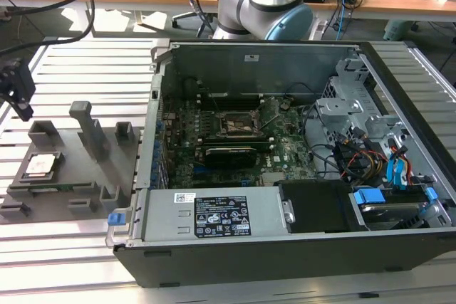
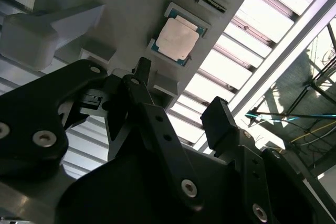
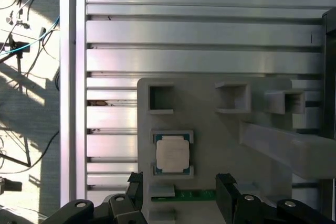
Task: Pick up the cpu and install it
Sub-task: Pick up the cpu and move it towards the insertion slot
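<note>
Your claw (image 3: 180, 178) (spread apart, empty) hangs clear of the cpu (image 3: 172, 154), which lies flat just ahead, centred on its gap.

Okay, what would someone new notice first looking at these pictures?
The open computer case dominates the exterior view, its motherboard exposed. On the exterior view's left, the cpu lies in a grey tray with upright blocks. In the first wrist view the open tool hovers close to that cpu.
</note>
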`<state>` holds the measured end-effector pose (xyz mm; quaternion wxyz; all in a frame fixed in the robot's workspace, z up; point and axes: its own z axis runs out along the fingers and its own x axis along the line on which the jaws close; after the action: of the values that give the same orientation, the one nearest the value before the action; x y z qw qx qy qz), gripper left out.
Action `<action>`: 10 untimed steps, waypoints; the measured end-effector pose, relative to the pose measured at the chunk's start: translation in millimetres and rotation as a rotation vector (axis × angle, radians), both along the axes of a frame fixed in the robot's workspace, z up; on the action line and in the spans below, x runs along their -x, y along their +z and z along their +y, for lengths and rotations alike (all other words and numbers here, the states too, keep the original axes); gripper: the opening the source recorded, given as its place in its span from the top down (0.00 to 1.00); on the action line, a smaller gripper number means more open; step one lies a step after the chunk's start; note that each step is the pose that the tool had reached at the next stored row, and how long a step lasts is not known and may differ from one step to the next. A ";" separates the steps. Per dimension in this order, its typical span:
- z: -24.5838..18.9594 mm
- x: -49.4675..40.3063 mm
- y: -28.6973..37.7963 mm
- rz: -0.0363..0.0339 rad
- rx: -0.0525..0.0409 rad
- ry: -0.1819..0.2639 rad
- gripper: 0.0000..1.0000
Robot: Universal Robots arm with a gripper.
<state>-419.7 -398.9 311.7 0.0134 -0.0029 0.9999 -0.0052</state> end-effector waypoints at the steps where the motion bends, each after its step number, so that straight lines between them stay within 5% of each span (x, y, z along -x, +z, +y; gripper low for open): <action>1: 0.0 0.0 -0.6 -0.0001 -0.0001 0.000 0.34; 10: 0.0 0.0 -5.1 0.0001 0.0000 0.000 0.34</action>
<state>-419.7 -398.9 306.6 0.0134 -0.0029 0.9999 -0.0052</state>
